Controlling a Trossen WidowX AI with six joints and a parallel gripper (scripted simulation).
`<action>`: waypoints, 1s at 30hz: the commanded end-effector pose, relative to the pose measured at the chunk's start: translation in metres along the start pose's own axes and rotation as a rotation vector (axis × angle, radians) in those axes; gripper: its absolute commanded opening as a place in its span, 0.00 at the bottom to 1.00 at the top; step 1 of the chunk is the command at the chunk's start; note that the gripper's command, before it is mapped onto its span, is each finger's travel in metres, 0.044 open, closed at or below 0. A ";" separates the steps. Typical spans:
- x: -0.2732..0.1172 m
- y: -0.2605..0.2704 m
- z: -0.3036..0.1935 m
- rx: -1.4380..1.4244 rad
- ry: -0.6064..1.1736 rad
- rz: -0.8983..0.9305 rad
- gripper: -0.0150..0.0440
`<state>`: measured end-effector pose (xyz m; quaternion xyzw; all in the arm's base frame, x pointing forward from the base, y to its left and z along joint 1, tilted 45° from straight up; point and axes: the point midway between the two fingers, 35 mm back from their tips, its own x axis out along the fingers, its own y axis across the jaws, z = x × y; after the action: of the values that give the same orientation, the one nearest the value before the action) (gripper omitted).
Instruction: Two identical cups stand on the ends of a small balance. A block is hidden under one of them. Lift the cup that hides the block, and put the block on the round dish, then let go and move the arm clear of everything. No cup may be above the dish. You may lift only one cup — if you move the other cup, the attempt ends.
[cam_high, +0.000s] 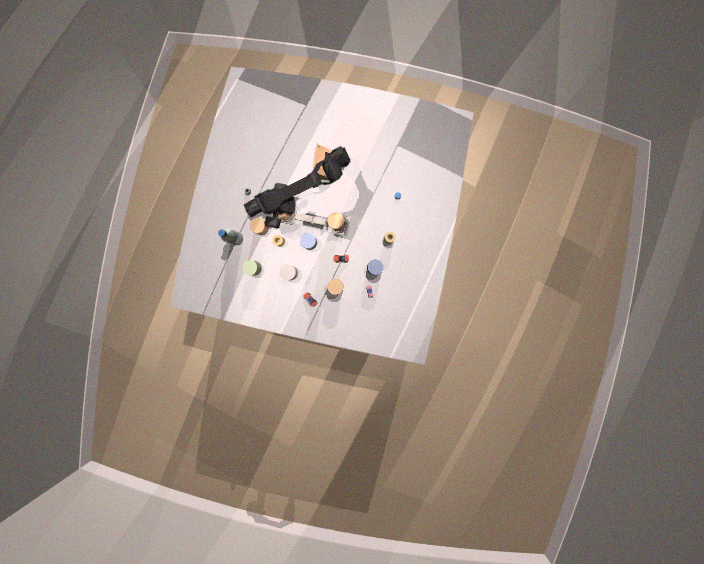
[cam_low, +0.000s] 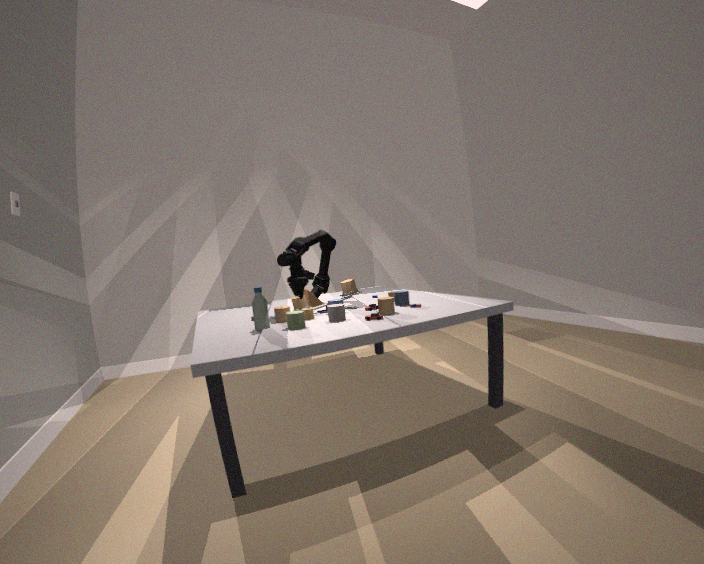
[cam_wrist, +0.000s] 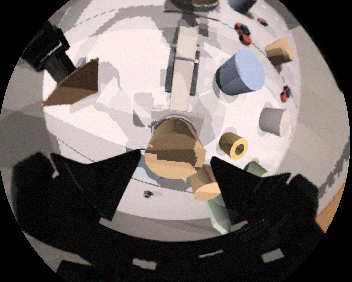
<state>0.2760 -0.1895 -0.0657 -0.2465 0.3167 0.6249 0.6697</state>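
Observation:
The balance stands on the table with one brown-orange cup on each end. One cup is on the right end, which looks higher in the exterior view. The other cup is on the left, lower end. My gripper is open and empty, above this left cup, which shows between the fingertips in the wrist view. Contact cannot be told. The pale blue dish is partly hidden behind that cup. No block is visible.
An orange cylinder stands close beside the left cup, with a green bottle beyond. A yellow ring and a blue cylinder stand on the front side. A brown wedge is near the arm's base.

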 end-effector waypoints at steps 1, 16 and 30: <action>0.009 0.001 0.001 0.005 -0.008 0.004 1.00; 0.033 0.002 0.003 0.005 -0.009 0.004 1.00; 0.039 0.003 0.003 0.005 -0.009 0.004 0.80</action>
<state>0.2751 -0.1626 -0.0911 -0.2448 0.3154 0.6265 0.6694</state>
